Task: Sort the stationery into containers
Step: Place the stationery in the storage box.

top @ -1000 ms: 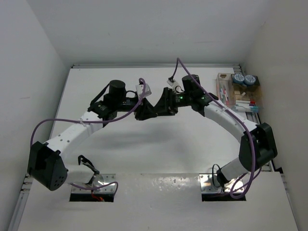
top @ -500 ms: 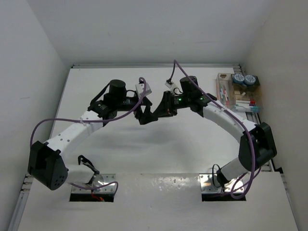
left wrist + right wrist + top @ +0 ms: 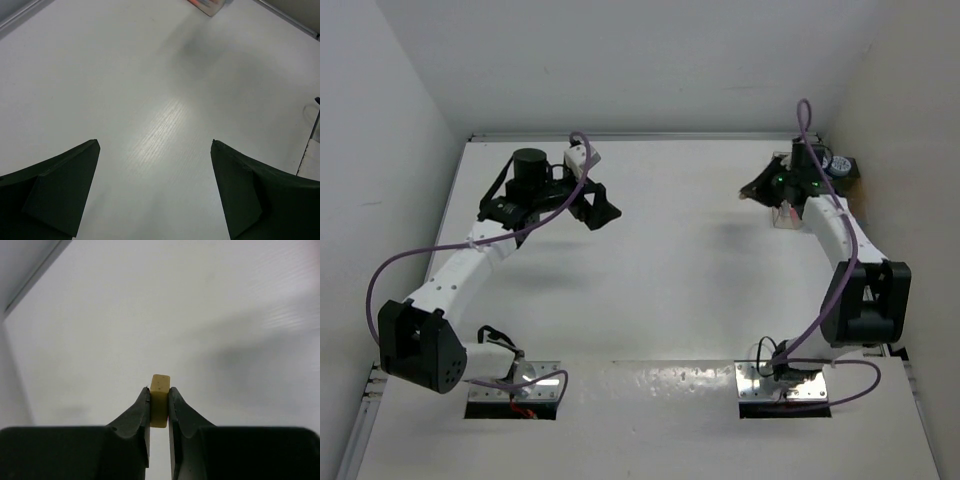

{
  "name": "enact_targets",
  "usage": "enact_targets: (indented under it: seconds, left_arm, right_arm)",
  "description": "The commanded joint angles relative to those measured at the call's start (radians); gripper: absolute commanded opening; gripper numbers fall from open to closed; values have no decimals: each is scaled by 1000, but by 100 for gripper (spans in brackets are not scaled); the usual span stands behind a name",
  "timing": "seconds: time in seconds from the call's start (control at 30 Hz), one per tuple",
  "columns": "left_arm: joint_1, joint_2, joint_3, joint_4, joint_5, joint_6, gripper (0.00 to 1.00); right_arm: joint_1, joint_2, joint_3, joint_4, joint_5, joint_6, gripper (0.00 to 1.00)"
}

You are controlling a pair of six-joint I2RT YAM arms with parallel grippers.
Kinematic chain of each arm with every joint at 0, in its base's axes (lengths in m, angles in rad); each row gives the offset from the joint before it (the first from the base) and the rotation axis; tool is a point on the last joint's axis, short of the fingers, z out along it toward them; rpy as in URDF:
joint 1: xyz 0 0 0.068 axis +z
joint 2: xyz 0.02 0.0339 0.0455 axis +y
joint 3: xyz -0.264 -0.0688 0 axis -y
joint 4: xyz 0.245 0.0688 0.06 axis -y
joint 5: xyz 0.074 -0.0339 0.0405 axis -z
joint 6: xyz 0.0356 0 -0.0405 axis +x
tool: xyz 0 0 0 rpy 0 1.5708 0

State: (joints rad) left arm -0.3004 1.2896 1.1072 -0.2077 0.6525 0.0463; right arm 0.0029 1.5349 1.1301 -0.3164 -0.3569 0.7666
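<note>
1. The tan block (image 3: pixel 160 386) sits pinched between the narrow jaws of the right end effector (image 3: pixel 159 392), above the worktop (image 3: pixel 670 270) near its far right corner.
2. The hold looks slight, so the block could twist or slip out short of the containers (image 3: pixel 783 214).
3. The left end effector (image 3: pixel 154 145) gapes wide and empty over the far left.
4. The right arm covers most of the containers, so their contents are unreadable.
</note>
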Motion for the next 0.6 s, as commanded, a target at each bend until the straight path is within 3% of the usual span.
enact_targets:
  seconds: [0.0,0.1,0.23,0.57]
  left_arm:
    - [10,-21,-15,28,52,-25,100]
    - [11,-18,-15,34,59,-28,100]
    - [17,-6,-12,25,81,-26,100]
    - [33,-6,-27,-10,90,-10,100]
  right_arm:
    - [-88,-4,49,60,436,-50,0]
    - [-153,60,86,83,669,5,0]
    - [-187,181,213,79,814,46,0]
    - [-215,335,290,186,935,36,0]
